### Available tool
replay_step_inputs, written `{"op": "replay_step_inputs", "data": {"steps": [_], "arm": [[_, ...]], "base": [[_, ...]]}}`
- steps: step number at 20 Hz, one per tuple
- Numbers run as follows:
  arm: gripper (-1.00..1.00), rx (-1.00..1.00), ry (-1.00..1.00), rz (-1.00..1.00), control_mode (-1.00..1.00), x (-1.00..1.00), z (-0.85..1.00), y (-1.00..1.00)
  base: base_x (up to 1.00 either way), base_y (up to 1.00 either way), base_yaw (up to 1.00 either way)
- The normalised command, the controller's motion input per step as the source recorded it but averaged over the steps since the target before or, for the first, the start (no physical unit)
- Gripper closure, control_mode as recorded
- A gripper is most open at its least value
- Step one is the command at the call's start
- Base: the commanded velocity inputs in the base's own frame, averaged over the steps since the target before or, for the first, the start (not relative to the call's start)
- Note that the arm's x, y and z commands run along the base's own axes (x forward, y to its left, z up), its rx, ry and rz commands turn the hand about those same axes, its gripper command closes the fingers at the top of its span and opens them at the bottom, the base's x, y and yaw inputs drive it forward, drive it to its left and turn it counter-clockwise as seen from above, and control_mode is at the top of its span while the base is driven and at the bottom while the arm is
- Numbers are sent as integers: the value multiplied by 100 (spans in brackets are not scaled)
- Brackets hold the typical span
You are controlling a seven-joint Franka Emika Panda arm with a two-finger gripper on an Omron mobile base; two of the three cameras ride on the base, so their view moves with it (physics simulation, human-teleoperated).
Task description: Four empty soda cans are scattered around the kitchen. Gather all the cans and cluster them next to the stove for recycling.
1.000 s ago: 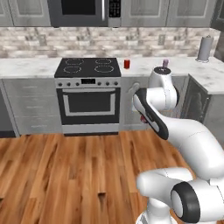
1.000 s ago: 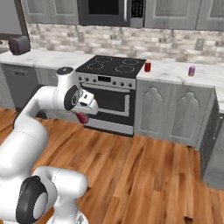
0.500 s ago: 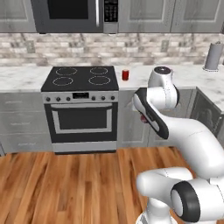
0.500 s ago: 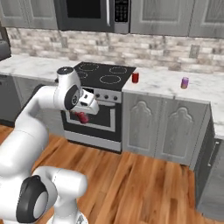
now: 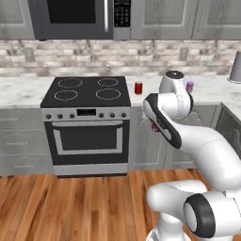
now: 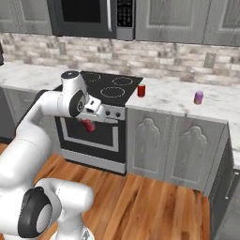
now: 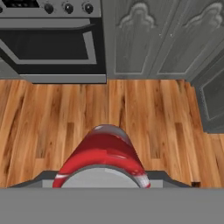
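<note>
Base now nearer the stove [image 5: 87, 120], whole view shifted with it, arm carried along, fingers [image 6: 87, 124] pinching a red soda can [image 7: 103, 157] above the wood floor [image 7: 131, 118], second can [image 5: 138, 88] upright on the counter [image 6: 173, 96] just beside the stove, purple soda can farther along.

From my left base camera I see the stove [image 5: 85, 94] ahead, with a red soda can [image 5: 138, 87] upright on the marble surface [image 5: 19, 89] just beside its right edge. A purple soda can peeks past my arm.
</note>
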Motion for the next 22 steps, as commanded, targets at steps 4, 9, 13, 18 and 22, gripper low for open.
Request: {"op": "replay_step_inputs", "data": {"steps": [4,9,13,18,22], "arm": [[100,0,0,0,100,0,0,0],[100,0,0,0,100,0,0,0],[100,0,0,0,100,0,0,0],[100,0,0,0,100,0,0,0],[100,0,0,0,100,0,0,0]], "base": [[48,-29,2],[45,-33,1],[47,-35,1],[41,-41,0],[43,-38,0]]}}
